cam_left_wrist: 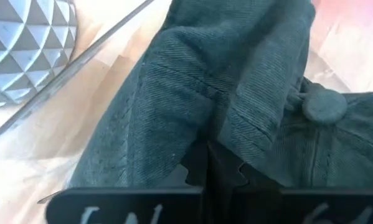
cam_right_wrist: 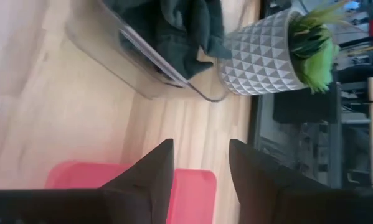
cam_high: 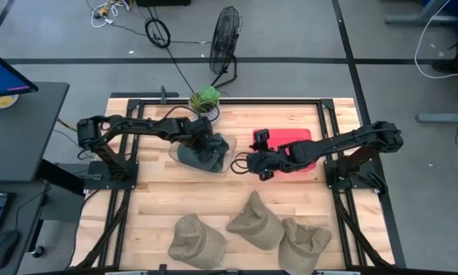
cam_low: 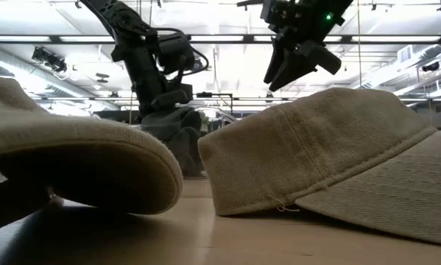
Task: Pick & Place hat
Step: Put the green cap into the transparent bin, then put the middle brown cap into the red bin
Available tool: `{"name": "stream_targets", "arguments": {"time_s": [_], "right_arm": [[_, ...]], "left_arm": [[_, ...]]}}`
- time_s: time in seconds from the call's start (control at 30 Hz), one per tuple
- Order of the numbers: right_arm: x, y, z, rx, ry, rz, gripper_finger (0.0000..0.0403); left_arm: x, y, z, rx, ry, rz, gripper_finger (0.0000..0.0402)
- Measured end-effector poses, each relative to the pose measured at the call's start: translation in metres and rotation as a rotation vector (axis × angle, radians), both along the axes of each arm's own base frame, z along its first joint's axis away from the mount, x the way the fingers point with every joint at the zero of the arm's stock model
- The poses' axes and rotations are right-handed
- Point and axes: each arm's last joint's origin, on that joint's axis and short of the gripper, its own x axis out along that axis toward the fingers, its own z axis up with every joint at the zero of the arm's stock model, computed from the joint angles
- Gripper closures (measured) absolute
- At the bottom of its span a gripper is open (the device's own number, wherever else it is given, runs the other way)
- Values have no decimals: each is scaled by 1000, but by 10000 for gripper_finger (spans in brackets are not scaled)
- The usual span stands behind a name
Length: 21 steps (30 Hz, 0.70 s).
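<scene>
A dark grey-green hat (cam_high: 211,153) sits in a clear tray (cam_high: 177,155) left of a red bin (cam_high: 299,142). My left gripper (cam_high: 201,142) is down on this hat and shut on its cloth; the left wrist view fills with the hat (cam_left_wrist: 192,81) and its top button (cam_left_wrist: 324,104). My right gripper (cam_high: 259,160) hangs open in the air between the tray and the red bin, touching nothing; its fingers (cam_right_wrist: 150,171) point toward the tray (cam_right_wrist: 142,53). Three beige hats (cam_high: 255,221) lie by their brims and crowns on the wood near the near edge. My left gripper (cam_left_wrist: 208,168) pinches a raised fold of the dark hat's crown (cam_left_wrist: 236,134) between its two shut fingers, coming from above and slanting down. The hat bunches up around the fingers, and its lower part lies in the clear tray (cam_low: 213,114).
A potted plant in a white faceted pot (cam_high: 205,100) stands just beyond the tray, near the far edge. The red bin (cam_right_wrist: 192,186) lies under my right arm. Beige hats (cam_low: 330,154) fill the near side; bare wood (cam_high: 156,195) lies between them and the tray.
</scene>
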Motion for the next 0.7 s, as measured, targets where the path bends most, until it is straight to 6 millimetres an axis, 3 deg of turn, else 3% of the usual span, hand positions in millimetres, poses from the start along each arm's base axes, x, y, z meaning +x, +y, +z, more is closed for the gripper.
{"name": "stream_targets", "arguments": {"time_s": [0.1,0.23,0.5,0.7], "right_arm": [[0,0,0,10,2,7,246],[0,0,0,9,9,10,246],[-5,0,-3,18,54,-13,246],[-10,12,-7,174,90,31,246]], "left_arm": [[2,1,1,13,-17,4,398],[2,0,21,21,-36,5,396],[-17,-19,91,37,-52,-61,391],[-26,-40,133,91,-262,-117,394]]}}
